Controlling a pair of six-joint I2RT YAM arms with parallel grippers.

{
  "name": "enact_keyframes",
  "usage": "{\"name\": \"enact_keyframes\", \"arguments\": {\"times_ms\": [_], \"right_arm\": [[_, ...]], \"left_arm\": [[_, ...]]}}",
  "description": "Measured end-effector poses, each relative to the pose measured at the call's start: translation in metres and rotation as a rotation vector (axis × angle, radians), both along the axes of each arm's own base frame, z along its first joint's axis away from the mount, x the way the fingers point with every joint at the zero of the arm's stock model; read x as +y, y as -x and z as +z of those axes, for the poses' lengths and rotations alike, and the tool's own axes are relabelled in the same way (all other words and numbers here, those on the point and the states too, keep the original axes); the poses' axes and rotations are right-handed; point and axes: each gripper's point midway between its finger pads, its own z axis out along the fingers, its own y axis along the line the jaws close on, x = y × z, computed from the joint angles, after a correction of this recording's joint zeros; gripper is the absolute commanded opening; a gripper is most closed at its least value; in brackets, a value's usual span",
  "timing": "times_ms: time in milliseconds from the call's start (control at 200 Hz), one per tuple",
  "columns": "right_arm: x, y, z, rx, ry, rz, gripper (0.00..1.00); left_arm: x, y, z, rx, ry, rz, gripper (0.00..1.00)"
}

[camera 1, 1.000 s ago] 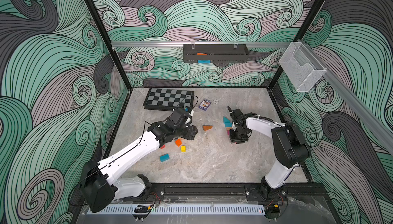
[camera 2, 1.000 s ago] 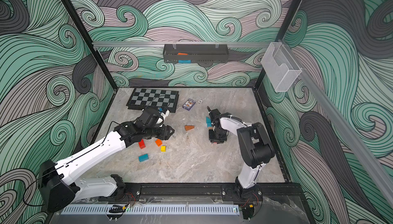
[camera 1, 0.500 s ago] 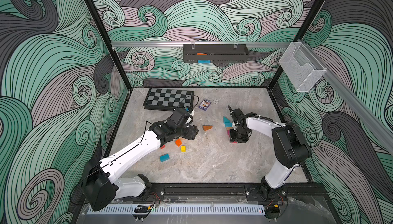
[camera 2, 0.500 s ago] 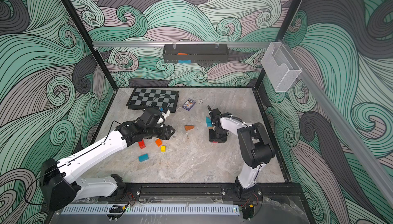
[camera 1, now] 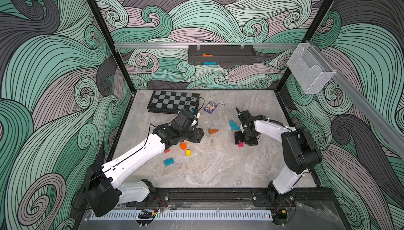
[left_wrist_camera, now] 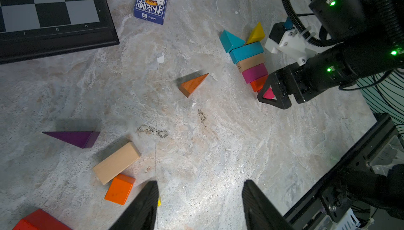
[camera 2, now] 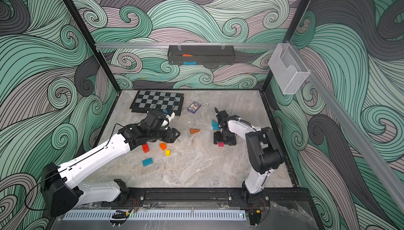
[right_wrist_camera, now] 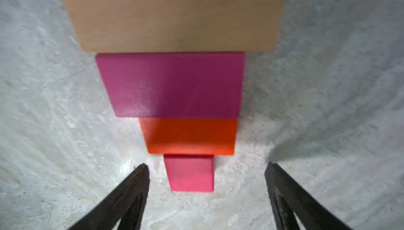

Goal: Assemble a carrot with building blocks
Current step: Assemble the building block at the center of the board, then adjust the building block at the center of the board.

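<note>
**A:** What lies toward the left edge of the marble-patterned table point(camera 1: 218, 170)?

**B:** Loose stock: a red wooden block point(camera 2: 145, 147), an orange wooden cube point(left_wrist_camera: 120, 188), a small yellow cube point(camera 1: 188, 152), a blue cuboid point(camera 1: 169, 161), a plain beige cuboid point(left_wrist_camera: 117, 163) and a purple wedge point(left_wrist_camera: 74, 138). The left fingers point(left_wrist_camera: 144, 204) hang over this group, apart, with nothing between them. They are probably placed there to draw the next piece.

**A:** And mid-table?

**B:** An orange wooden wedge point(left_wrist_camera: 192, 84) lies alone, well apart from both groups.

**A:** Where is the carrot?

**B:** It lies flat toward the right edge. A teal wedge point(left_wrist_camera: 229, 41) and a yellow wedge point(left_wrist_camera: 256, 32) sit at the far end, apparently as leaves. Then come a teal cuboid point(left_wrist_camera: 247, 52), a beige cuboid point(left_wrist_camera: 251, 63), a magenta cuboid point(right_wrist_camera: 172, 84), an orange-red block point(right_wrist_camera: 190, 136) and a small pink block point(right_wrist_camera: 190, 173). Each touches the next, and the row narrows toward the near edge, so the taper reads as the root.

**A:** The right fingers point(right_wrist_camera: 131, 187)?

**B:** They are spread wide and straddle the small pink block, clear of both its sides. Nothing is held, and the block lies free at the tip.
</note>
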Motion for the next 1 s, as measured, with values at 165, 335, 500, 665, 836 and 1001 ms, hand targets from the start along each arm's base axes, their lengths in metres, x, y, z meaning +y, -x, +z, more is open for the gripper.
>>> {"name": "enact_keyframes", "arguments": {"times_ms": [165,335,500,665,836,1001], "right_arm": [[0.003,-0.045,0.077,-0.208,-0.048,0.004,0.99],[-0.005,-0.081,0.113,-0.315,-0.063,-0.011,0.99],[-0.012,-0.094,0.091,-0.258,-0.044,-0.02,0.99],[-0.021,-0.099,0.065,-0.195,-0.033,-0.043,0.86],[-0.031,-0.12,0.048,-0.176,-0.026,-0.079,0.7],[-0.038,-0.136,0.035,-0.168,-0.006,-0.095,0.67]], "left_arm": [[0.009,-0.006,0.02,-0.042,0.025,0.036,0.72],[0.027,-0.013,0.041,-0.082,0.073,0.1,0.75],[0.037,-0.017,0.047,-0.085,0.093,0.145,0.75],[0.039,-0.018,0.045,-0.073,0.099,0.156,0.73],[0.037,-0.016,0.044,-0.061,0.107,0.151,0.72],[0.036,-0.016,0.044,-0.058,0.108,0.149,0.72]]}}
